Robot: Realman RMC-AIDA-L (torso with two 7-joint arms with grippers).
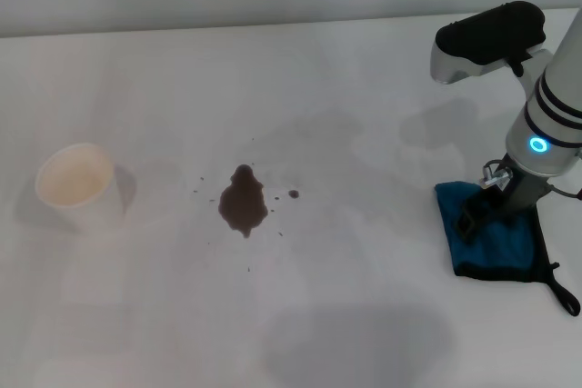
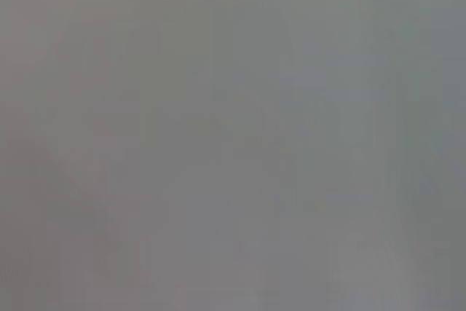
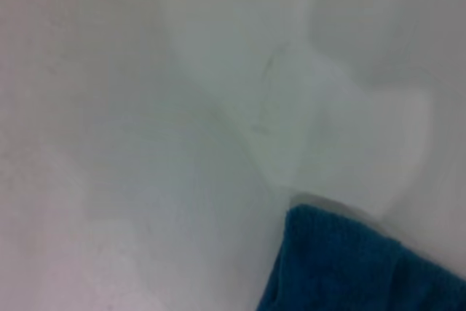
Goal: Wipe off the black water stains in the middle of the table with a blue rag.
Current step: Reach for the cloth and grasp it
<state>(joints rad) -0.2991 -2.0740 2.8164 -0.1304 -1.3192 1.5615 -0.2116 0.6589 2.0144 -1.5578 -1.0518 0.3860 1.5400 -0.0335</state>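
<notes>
On the surface (image 1: pixel 364 70) lie one black stain (image 1: pixel 243 203) at the middle, one white cup (image 1: pixel 77 186) near the left edge, and one blue rag (image 1: pixel 496 243) near the right edge. The right pincer (image 1: pixel 482 211) is down on the rag, but I cannot tell whether it grips.

The bench (image 1: pixel 346 315) looks matt white and smooth; the blue rag (image 1: pixel 498 243) is nubby terry cloth; the cup (image 1: pixel 77 186) looks like matt paper.

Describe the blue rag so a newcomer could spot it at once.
Start at the white table and look to the robot's right edge, under the right end effector. The blue rag lies there, far from the paper cup and dark stain; it's the only blue, black-trimmed cloth.
</notes>
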